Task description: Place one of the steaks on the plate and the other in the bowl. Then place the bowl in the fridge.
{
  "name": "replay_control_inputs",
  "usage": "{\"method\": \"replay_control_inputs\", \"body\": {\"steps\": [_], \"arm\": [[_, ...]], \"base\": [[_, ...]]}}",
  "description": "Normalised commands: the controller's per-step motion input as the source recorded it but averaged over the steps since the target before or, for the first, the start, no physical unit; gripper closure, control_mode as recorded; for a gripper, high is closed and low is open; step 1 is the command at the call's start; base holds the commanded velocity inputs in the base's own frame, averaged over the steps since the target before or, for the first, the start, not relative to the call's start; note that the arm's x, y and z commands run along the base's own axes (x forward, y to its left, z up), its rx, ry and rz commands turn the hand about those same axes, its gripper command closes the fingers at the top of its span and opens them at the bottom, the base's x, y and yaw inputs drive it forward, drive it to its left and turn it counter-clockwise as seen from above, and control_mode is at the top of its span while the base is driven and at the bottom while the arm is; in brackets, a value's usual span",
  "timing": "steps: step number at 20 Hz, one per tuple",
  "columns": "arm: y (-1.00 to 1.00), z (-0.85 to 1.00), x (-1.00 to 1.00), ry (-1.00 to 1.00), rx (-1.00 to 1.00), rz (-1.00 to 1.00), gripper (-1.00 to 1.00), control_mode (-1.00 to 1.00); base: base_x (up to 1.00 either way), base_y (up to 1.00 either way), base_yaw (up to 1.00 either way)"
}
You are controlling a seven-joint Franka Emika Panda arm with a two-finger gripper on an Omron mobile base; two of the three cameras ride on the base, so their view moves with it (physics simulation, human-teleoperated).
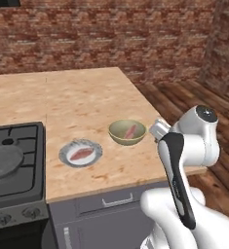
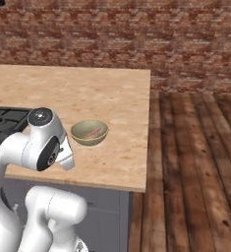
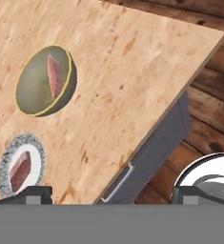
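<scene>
The olive-tan bowl (image 1: 117, 136) stands on the wooden counter with one pinkish-red steak (image 1: 131, 131) lying in it. To its left the small speckled-rim plate (image 1: 64, 152) holds the other steak (image 1: 81, 154). In the hand view the bowl (image 3: 33, 93) and its steak (image 3: 55, 76) lie upper left, and the plate (image 3: 37, 147) with its steak (image 3: 20, 170) sits lower left. My gripper (image 3: 111, 193) hangs above the counter's front right edge, open and holding nothing. The right base view shows the bowl (image 2: 81, 137) beside my arm. The fridge is out of view.
A black stove (image 1: 18, 141) with a grey pan (image 1: 3, 161) sits at the counter's left end. Grey drawers with a handle (image 1: 117, 200) run below the counter front. Wooden floor (image 2: 195, 162) opens to the right, and a brick wall stands behind.
</scene>
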Motion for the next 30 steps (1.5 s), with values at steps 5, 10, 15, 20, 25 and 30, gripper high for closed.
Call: {"method": "replay_control_inputs", "body": {"steps": [5,10,15,20,25,30], "arm": [[0.0,0.0,0.0,0.0,0.0,0.0,-1.0,1.0],[0.0,0.0,0.0,0.0,0.0,0.0,-1.0,1.0],[0.0,0.0,0.0,0.0,0.0,0.0,-1.0,1.0],[0.0,0.0,0.0,0.0,0.0,0.0,-1.0,1.0],[0.0,0.0,0.0,0.0,0.0,0.0,-1.0,1.0],[0.0,0.0,0.0,0.0,0.0,0.0,-1.0,1.0]], "base": [[-0.16,0.0,-0.37],[-0.11,0.0,-0.4],[-0.2,0.0,-0.44],[-0.36,-0.04,-0.48],[-0.51,-0.11,-0.51],[-0.42,-0.13,-0.51]]}}
